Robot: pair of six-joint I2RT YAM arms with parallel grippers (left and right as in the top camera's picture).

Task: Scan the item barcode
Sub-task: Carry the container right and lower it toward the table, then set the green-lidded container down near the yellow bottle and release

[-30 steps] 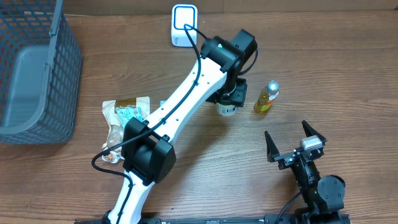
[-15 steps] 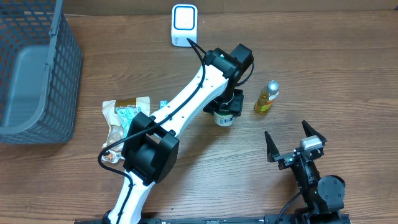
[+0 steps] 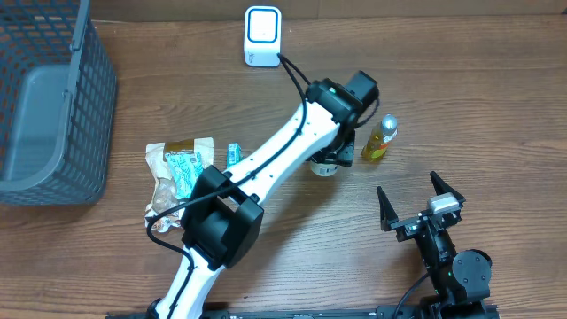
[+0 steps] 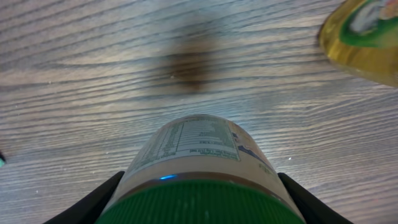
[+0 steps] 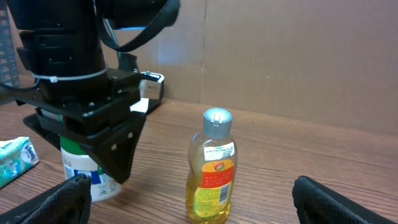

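My left gripper (image 3: 330,158) is shut on a white jar (image 3: 324,165) with a green lid, its jaws pressed against both sides of the lid. In the left wrist view the jar (image 4: 198,149) shows its printed label, pointing down at the wood. From the right wrist view the jar (image 5: 84,173) sits low at the table under the black gripper. The white scanner (image 3: 262,35) stands at the far edge, well apart from the jar. A yellow bottle (image 3: 379,138) stands upright just right of the jar. My right gripper (image 3: 421,208) rests open near the front edge, with nothing between its fingers (image 5: 56,199).
A grey mesh basket (image 3: 53,97) fills the far left corner. A snack bag (image 3: 177,168) and a small teal packet (image 3: 233,152) lie left of the white arm. The yellow bottle (image 5: 212,168) stands close in front of my right gripper.
The left gripper has carried the jar a little nearer the front, and its wrist has swung right, closer to the yellow bottle. The right arm has not moved.
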